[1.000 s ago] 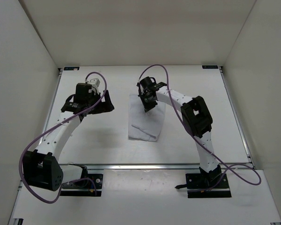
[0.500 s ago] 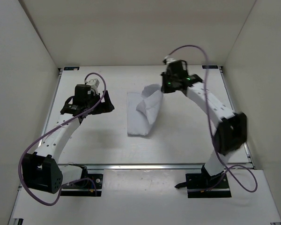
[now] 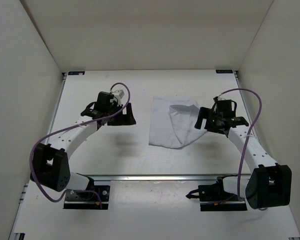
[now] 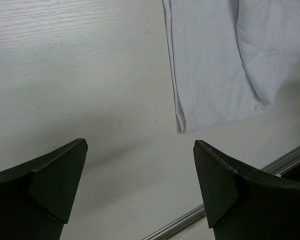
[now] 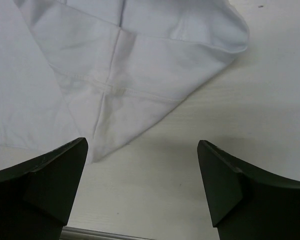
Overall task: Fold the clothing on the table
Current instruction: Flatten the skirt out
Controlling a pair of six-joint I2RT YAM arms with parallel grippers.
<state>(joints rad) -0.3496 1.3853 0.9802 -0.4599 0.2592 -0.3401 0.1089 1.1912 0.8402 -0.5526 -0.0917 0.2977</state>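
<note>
The plain white piece of thin, soft clothing [image 3: 172, 127] lies on the large flat white bench [image 3: 115, 150], right of its middle and between the two arms. It is not a neat shape. Its right part is doubled over on itself, and the upper layer shows a stitched seam and a rounded, puffed edge, so the fold looks loose rather than pressed.

The right hand [image 3: 206, 120] hovers low, just beside that doubled edge. Its dark fingers are spread wide with nothing between them, and it is placed, I judge, to take a fresh hold there. The left hand [image 3: 124, 119], also spread wide and empty, hangs off the clothing's left edge, near but apart. It is likely there to pin or lift that side.

A silver metal rail [image 3: 165, 176] runs along the near edge of the bench, a little beyond the clothing's nearest corner.
</note>
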